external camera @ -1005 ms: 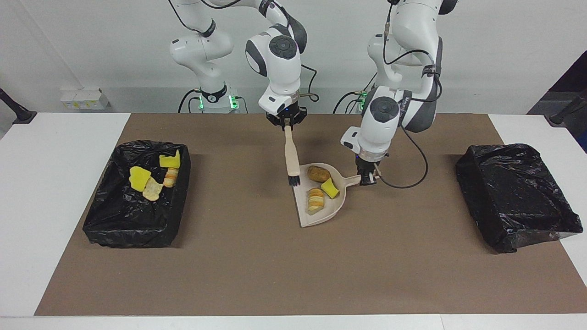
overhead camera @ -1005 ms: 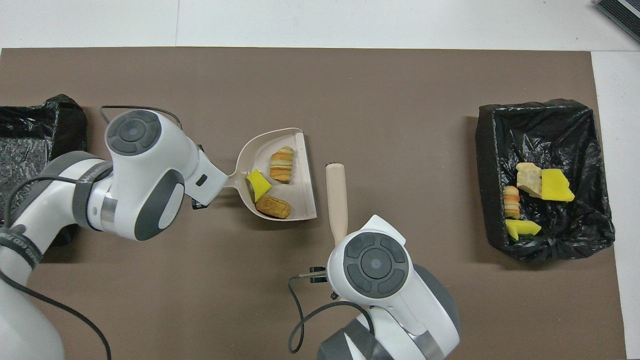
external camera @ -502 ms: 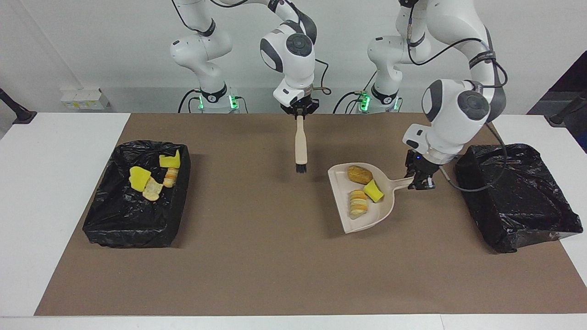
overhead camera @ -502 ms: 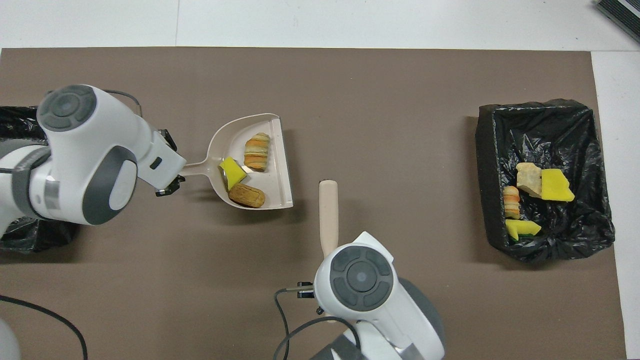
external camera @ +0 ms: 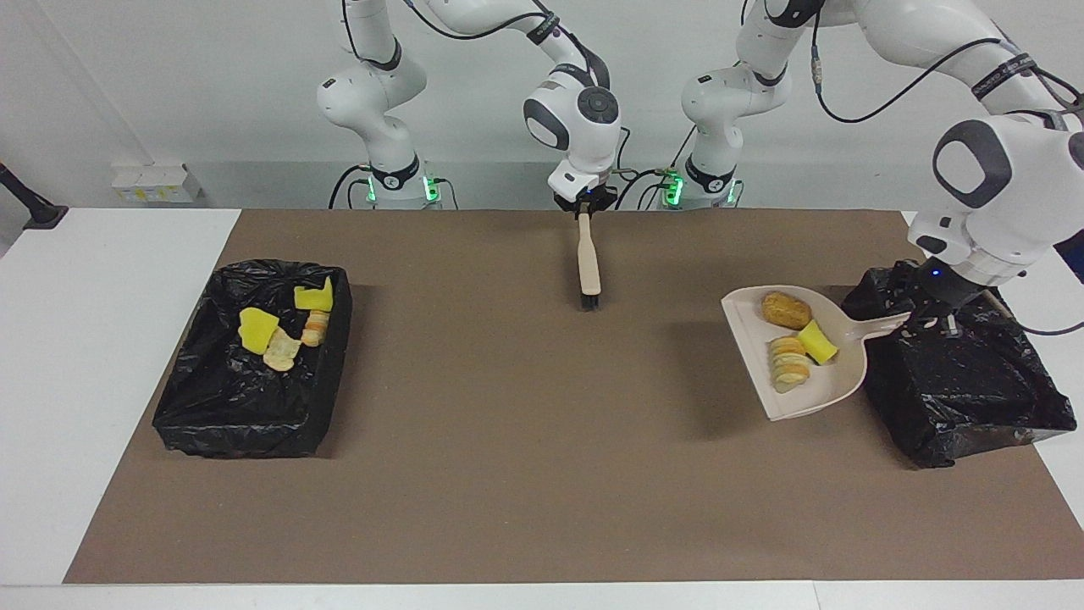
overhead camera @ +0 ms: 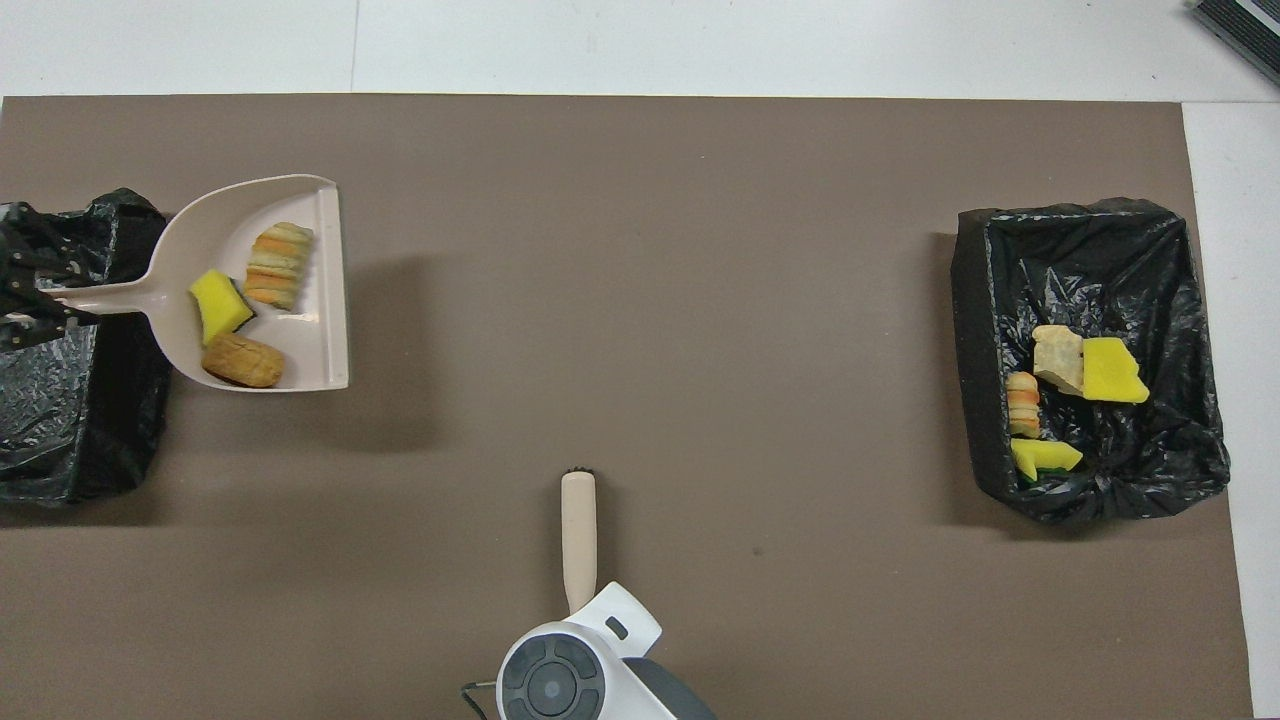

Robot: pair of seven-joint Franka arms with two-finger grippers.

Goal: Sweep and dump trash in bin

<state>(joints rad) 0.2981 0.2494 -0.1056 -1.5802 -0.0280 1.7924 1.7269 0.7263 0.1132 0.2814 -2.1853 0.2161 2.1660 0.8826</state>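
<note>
Dustpan (external camera: 800, 360) now beside bin (external camera: 957, 373); no writing

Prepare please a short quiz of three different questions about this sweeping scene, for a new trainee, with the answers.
1. True or false: the beige plastic dustpan rests flat on the brown mat.
2. How many trash lumps lie in the dustpan?
3. Which gripper holds the beige hand brush with black bristles: A left, B right?

Key
1. False: the left gripper holds it raised beside the black-lined bin at the left arm's end.
2. Three: yellow sponge chunk, striped piece, brown bread-like lump.
3. B, the right gripper.
</note>
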